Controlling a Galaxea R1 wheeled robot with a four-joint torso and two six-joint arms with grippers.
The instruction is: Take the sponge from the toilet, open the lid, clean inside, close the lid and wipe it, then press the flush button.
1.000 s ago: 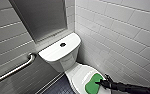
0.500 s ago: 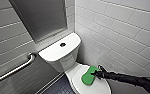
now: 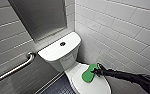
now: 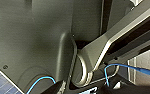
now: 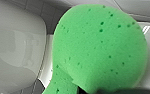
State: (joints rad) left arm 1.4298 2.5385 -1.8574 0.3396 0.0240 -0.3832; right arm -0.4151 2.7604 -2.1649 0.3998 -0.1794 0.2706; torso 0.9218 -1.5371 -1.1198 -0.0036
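Note:
The white toilet (image 3: 66, 62) stands in the corner with its lid (image 3: 97, 87) down. A bright green sponge (image 3: 88, 73) lies flat against the lid's rear part, close to the tank (image 3: 51, 51). My right gripper (image 3: 94, 72) reaches in from the right on a dark arm and is shut on the sponge's edge. The sponge (image 5: 98, 47) also looms large in the right wrist view, with glossy white ceramic behind it. The dark round flush button (image 3: 62, 44) sits in the middle of the tank top. The left wrist view looks onto my own dark body and a blue cable (image 4: 111, 68).
A metal grab bar (image 3: 16, 68) runs along the left wall. White tiled wall (image 3: 121, 32) is close on the toilet's right, behind my arm. A grey panel (image 3: 38, 17) hangs above the tank. Dark tiled floor (image 3: 57, 87) shows left of the bowl.
My right gripper has slid the sponge up the lid, a little closer to the tank. The lid has stayed down.

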